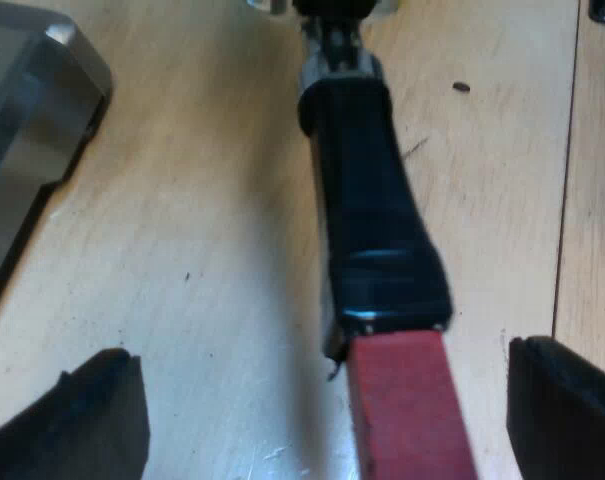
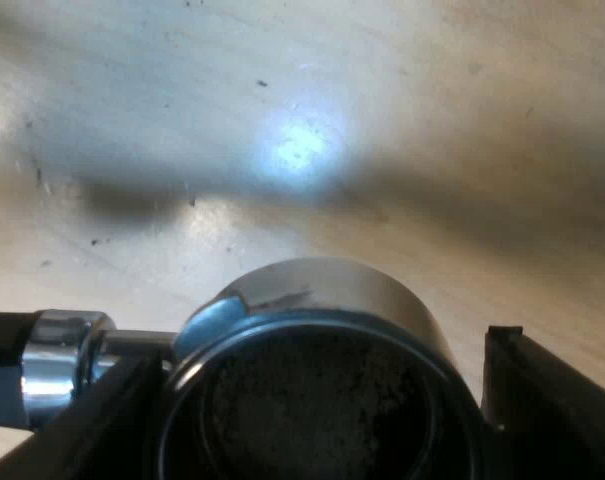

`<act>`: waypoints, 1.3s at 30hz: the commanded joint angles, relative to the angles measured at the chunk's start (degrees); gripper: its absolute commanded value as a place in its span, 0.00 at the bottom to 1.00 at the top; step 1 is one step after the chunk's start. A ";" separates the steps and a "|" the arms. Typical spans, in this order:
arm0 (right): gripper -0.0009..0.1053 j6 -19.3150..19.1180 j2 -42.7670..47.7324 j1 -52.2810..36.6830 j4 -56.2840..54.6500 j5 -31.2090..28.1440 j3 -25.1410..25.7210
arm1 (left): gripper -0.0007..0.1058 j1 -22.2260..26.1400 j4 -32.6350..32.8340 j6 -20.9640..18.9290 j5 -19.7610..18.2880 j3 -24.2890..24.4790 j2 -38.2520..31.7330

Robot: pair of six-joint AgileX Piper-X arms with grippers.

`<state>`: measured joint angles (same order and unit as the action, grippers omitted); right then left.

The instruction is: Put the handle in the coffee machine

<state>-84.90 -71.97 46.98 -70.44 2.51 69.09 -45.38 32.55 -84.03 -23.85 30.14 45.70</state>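
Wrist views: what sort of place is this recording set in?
Likely a coffee-making bench: a pale wooden tabletop, a metal holder with what look like coffee grounds inside, and its dark handle ending in red.

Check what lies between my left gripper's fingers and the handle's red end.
Bare tabletop only, in the left wrist view: the left gripper is open, its fingers straddling the red end, wood showing on both sides.
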 commanded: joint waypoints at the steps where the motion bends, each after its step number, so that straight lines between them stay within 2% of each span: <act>1: 0.01 -0.14 0.90 -0.15 -0.81 1.32 0.91 | 0.70 -0.26 -1.17 0.49 -0.48 0.15 1.10; 12: 0.01 -0.01 0.90 -0.15 -0.98 1.67 0.91 | 0.70 -0.26 -2.03 3.14 -1.77 0.15 6.53; 18: 0.01 0.09 0.90 -0.15 -0.98 1.67 0.91 | 0.70 -0.26 -4.25 3.13 -1.77 0.15 7.39; 39: 0.01 0.24 0.90 -0.15 -0.98 1.67 0.91 | 0.70 -0.26 -4.23 3.53 -1.77 0.00 11.56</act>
<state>-84.84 -71.97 46.98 -70.96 3.35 69.09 -45.38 29.11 -80.62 -25.17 30.14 57.21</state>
